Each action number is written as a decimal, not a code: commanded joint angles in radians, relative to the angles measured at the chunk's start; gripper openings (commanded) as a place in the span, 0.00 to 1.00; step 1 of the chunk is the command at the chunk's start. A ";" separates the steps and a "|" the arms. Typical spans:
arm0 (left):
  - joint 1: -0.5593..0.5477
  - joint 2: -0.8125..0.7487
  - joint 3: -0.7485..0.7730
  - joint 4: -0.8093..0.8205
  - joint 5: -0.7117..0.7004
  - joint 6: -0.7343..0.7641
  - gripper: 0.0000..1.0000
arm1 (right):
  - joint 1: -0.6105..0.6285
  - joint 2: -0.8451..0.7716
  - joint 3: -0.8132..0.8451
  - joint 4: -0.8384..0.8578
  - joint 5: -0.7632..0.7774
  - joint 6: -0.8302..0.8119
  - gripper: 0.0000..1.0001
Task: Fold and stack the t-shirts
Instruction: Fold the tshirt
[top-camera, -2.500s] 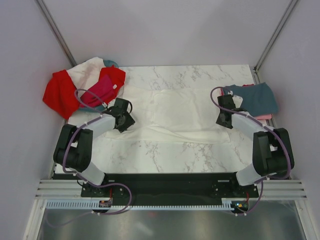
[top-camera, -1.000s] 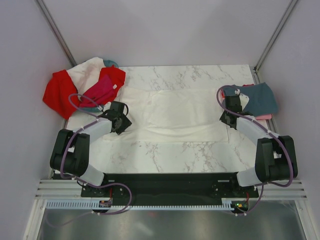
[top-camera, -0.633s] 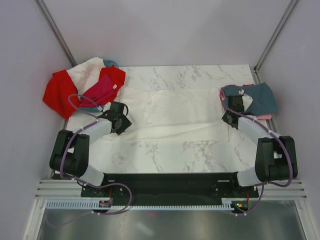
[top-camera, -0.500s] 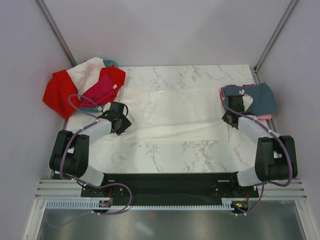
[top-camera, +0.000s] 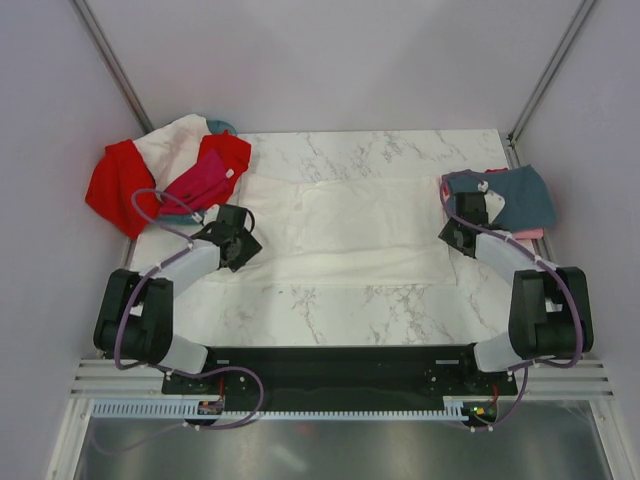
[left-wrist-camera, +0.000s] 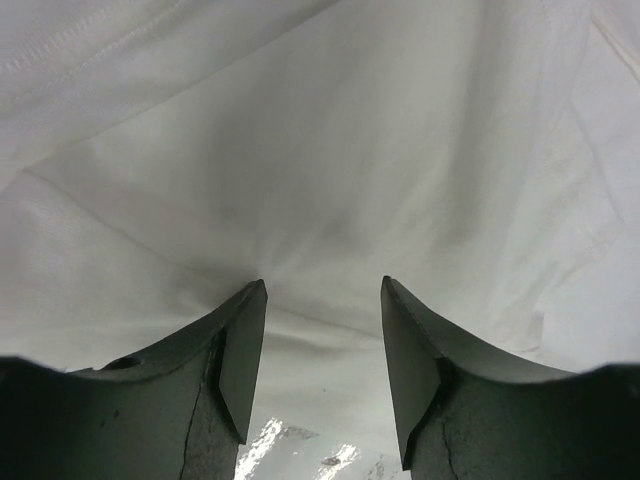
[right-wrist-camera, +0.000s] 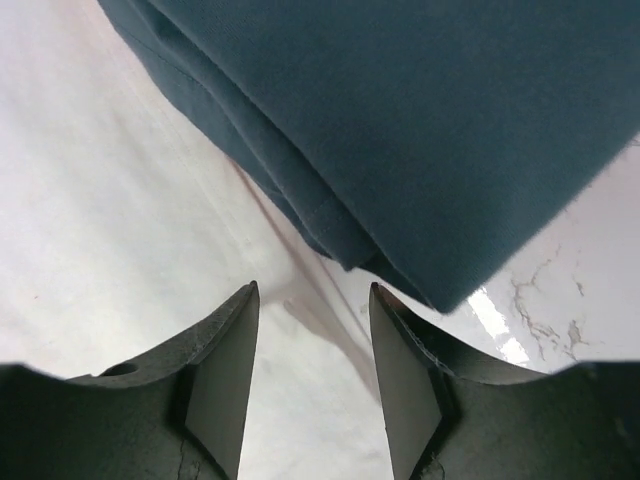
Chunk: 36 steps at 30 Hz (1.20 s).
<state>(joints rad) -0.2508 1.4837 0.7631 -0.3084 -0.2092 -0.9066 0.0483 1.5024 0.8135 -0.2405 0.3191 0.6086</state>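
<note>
A white t-shirt (top-camera: 350, 225) lies spread flat across the middle of the marble table (top-camera: 370, 300). My left gripper (top-camera: 240, 252) hovers over its near left edge, open; in the left wrist view the left gripper (left-wrist-camera: 322, 300) has only white t-shirt (left-wrist-camera: 320, 150) cloth beneath its jaws. At the shirt's right edge stands my right gripper (top-camera: 460, 222), also open, next to a folded slate grey-blue t-shirt (top-camera: 520, 195). In the right wrist view the right gripper (right-wrist-camera: 313, 295) holds nothing, with the white t-shirt (right-wrist-camera: 120, 200) under it and the slate grey-blue t-shirt (right-wrist-camera: 420, 120) just ahead.
A loose heap of red, white and magenta shirts (top-camera: 165, 170) sits at the back left over something teal. A coral pink shirt (top-camera: 530, 234) peeks out under the slate one. Grey walls close in on both sides.
My right gripper has opened and let go of the white t-shirt's right edge, which now lies flat. The left gripper has stayed open at the left edge.
</note>
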 joint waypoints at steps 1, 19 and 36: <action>-0.019 -0.117 -0.008 -0.015 -0.056 0.023 0.58 | -0.004 -0.116 -0.020 0.010 0.017 0.000 0.56; 0.065 -0.432 -0.237 -0.110 -0.041 -0.135 0.53 | -0.004 -0.525 -0.326 -0.149 -0.126 0.169 0.32; 0.139 -0.235 -0.090 -0.101 -0.032 -0.124 0.49 | -0.001 -0.274 -0.243 -0.062 -0.172 0.172 0.00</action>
<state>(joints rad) -0.1173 1.2175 0.6392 -0.4301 -0.2131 -0.9955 0.0483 1.2026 0.5266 -0.3431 0.1322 0.7647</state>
